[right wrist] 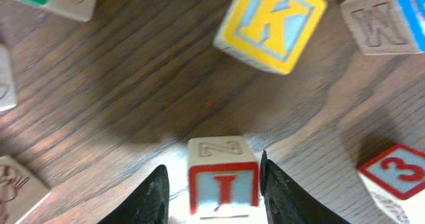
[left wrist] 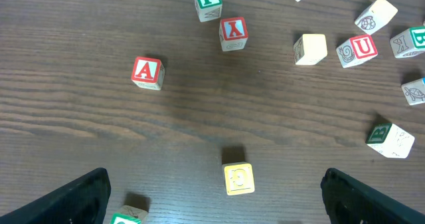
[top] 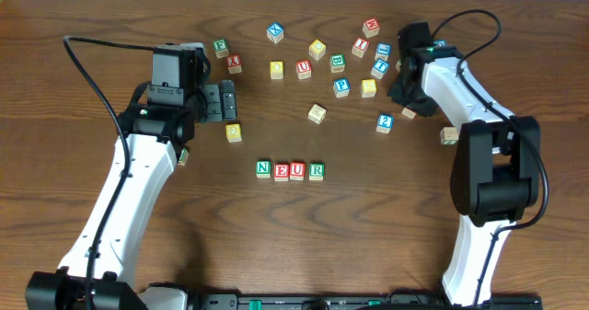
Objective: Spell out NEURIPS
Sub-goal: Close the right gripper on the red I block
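Observation:
Four cubes stand in a row at mid-table: green N, red E, red U, green R. In the right wrist view, my right gripper is part open around the red I cube. Its right finger touches the cube's side and its left finger sits close beside it. Overhead, the right gripper covers that cube at the back right. My left gripper hangs wide open at the back left, with nothing between its fingers. The P and S cubes I cannot pick out for certain.
Loose cubes are scattered across the back of the table, among them a red A, green F, red X, another red U and a yellow K. A yellow cube lies just ahead of the left gripper.

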`<state>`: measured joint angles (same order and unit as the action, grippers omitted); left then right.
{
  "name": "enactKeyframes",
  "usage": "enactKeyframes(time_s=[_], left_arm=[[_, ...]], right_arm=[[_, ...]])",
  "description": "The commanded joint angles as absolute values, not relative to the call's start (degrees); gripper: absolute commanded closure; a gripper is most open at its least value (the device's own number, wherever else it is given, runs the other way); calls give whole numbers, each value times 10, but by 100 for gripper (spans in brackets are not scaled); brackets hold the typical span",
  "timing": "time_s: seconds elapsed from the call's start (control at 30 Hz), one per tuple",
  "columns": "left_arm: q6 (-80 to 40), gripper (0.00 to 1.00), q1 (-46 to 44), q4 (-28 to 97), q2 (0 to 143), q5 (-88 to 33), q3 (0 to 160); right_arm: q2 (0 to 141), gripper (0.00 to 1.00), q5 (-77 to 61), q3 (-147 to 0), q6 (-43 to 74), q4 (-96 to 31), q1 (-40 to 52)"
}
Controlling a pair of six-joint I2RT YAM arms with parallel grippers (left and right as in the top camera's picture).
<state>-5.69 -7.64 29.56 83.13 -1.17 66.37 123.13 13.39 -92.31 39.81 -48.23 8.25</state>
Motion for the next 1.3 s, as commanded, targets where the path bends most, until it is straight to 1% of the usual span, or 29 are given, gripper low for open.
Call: enactKeyframes(time_s=[0.0,0.33,0.53,0.93,1.27], left_arm=[[-51,0,-74,295,822,-9,677],[-51,0,-74,295,822,-9,677],[-51,0,-74,295,822,-9,677],[-51,0,-74,295,822,-9,677],[-51,0,-74,295,822,-9,677]], right_arm=[[1238,61,147,-928,398,-480,88],[1238,61,149,-928,398,-475,89],[1238,66,149,-928,398,-475,89],[1238,63,149,-915,398,-466,89],[1238,64,149,-906,398,-457,89]])
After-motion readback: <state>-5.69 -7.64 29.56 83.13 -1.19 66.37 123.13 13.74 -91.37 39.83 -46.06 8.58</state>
